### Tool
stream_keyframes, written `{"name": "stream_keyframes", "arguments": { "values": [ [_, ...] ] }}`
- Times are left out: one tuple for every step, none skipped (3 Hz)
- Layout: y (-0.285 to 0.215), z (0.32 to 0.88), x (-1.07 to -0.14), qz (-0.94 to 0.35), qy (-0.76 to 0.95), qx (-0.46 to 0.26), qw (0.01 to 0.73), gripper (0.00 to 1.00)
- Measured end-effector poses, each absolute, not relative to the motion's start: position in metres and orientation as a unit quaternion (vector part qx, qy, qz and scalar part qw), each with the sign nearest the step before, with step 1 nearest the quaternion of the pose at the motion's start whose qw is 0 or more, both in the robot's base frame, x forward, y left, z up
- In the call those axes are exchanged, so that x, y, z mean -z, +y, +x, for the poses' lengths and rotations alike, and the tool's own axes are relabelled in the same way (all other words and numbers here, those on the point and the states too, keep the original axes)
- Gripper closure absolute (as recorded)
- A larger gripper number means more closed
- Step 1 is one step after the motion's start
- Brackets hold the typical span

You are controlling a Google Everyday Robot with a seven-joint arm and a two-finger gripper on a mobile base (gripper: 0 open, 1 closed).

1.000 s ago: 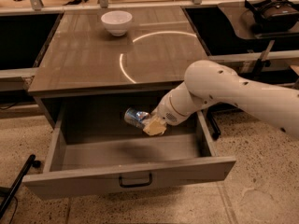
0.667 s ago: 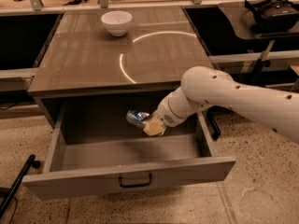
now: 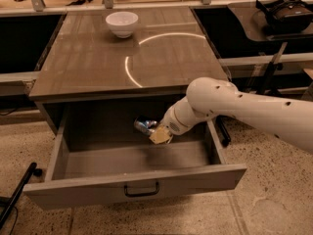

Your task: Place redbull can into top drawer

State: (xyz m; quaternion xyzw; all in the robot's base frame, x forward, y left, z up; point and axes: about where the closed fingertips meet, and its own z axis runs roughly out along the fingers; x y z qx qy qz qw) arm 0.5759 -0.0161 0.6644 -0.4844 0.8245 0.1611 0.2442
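The top drawer (image 3: 137,180) is pulled open below the cabinet top, with its dark bail handle at the front centre. The redbull can (image 3: 144,126), silver and blue, lies tilted on its side inside the drawer space near the back middle. My gripper (image 3: 155,132) reaches in from the right on the white arm and is opening at the can's right end. A yellowish fingertip (image 3: 160,136) shows just below the can.
A white bowl (image 3: 122,23) stands on the cabinet top (image 3: 88,62) at the back. A black headset (image 3: 286,10) lies on a side table at the right. A dark bar (image 3: 17,192) lies on the floor at the left.
The arm has shifted slightly left and deeper into the drawer. The can is being released by the gripper.
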Motion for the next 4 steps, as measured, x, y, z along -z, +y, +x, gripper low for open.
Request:
{"name": "stream_keyframes", "arguments": {
  "values": [
    [-0.014, 0.578, -0.658, -0.483, 0.826, -0.164, 0.241, 0.04],
    [-0.025, 0.572, -0.666, -0.481, 0.826, -0.166, 0.242, 0.0],
    [-0.062, 0.554, -0.688, -0.458, 0.832, -0.173, 0.26, 0.0],
    [-0.117, 0.53, -0.723, -0.427, 0.843, -0.169, 0.279, 0.0]
  ]
}}
